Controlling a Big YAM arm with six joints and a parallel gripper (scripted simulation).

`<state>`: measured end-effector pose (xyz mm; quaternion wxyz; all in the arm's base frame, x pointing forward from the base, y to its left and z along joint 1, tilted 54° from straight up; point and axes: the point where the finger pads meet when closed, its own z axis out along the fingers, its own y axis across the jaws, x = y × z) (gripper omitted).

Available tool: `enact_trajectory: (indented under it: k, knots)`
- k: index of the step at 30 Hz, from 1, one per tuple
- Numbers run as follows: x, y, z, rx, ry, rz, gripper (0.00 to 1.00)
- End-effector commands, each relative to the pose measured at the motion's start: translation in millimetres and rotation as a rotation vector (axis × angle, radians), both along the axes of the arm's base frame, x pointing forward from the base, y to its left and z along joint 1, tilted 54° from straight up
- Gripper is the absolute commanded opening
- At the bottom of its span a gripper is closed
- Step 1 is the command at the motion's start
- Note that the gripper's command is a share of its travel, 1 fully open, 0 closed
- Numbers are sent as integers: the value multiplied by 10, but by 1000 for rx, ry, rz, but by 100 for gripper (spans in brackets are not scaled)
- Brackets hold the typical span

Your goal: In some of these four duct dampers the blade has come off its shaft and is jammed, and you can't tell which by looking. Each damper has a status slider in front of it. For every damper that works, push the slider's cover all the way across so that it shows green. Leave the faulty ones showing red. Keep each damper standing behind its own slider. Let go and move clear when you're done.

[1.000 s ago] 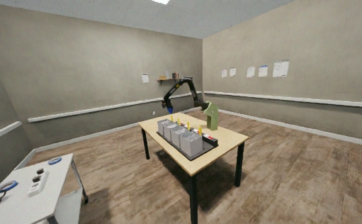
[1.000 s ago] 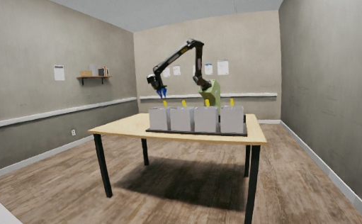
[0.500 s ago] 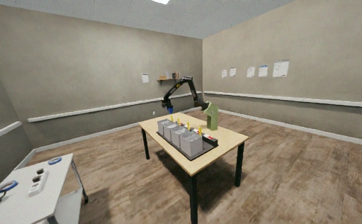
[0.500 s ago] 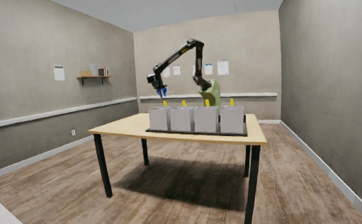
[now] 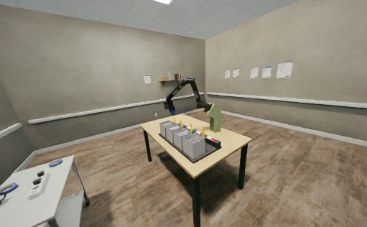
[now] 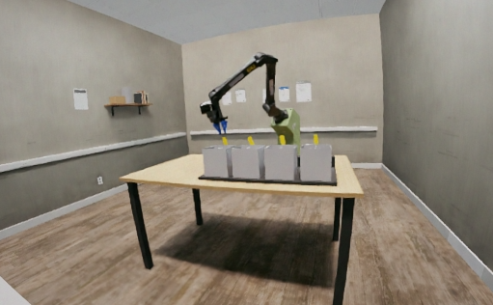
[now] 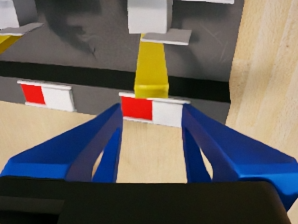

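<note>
Four grey box dampers stand in a row on a dark tray (image 6: pixel 267 180), each with a yellow lever. My gripper (image 6: pixel 220 127) hangs just above the lever (image 6: pixel 225 140) of the end damper (image 6: pixel 215 161), the far one in the top view (image 5: pixel 166 126). In the wrist view the blue fingers are apart with nothing between them, pointing down over that yellow lever (image 7: pixel 152 70) and its slider (image 7: pixel 154 110). That slider shows red on the left and a white cover on the right. The neighbouring slider (image 7: pixel 45 95) looks the same.
The arm's green base (image 5: pixel 215 118) stands on the table behind the sliders. The table edge runs close beside the end damper (image 7: pixel 266 63). A white side table (image 5: pixel 25 194) with tape rolls stands far off at the left.
</note>
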<state>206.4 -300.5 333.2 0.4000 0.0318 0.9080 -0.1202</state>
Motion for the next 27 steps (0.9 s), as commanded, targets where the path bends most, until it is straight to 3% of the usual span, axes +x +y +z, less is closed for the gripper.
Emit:
enact_trajectory:
  k: [1, 12, 13, 16, 25, 27]
  knots:
    - [76, -21, -66, 14, 0, 4, 36]
    - [195, -57, -171, 15, 0, 4, 36]
    - [190, -10, -13, -28, -16, 4, 36]
    - [256, -75, -226, 15, 0, 4, 36]
    - [383, -105, -259, -4, -8, 4, 36]
    - [410, -119, -355, 13, 0, 4, 36]
